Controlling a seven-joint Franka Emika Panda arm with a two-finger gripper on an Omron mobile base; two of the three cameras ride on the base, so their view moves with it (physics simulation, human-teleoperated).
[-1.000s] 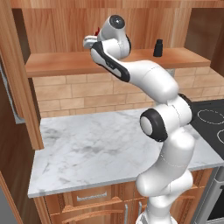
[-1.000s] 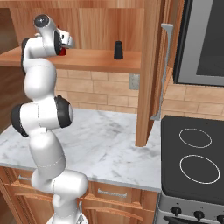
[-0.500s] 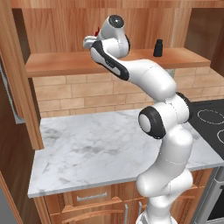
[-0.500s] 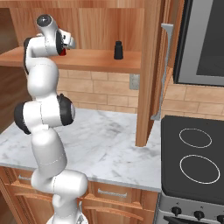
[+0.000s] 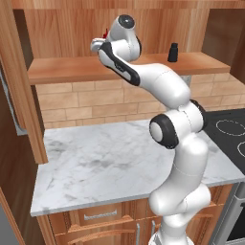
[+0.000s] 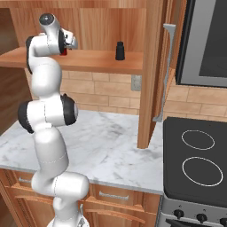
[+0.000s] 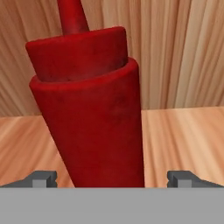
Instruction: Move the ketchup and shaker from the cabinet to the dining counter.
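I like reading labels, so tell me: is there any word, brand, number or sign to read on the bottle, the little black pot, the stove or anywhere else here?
None can be read.
The ketchup: plain red, no label.
The shaker: plain black, no print visible.
The stove: only white burner rings; its front knobs show no legible marks.
The cabinet and counter: bare wood and marble.

Ketchup (image 7: 94, 118): we see the nozzle tip cut by the top edge; base hidden; the arm covers most of it from both base cameras.

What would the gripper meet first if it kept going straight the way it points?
The ketchup: it stands between the open gripper fingertips, directly ahead on the cabinet shelf. The remaining gap is hard to judge.
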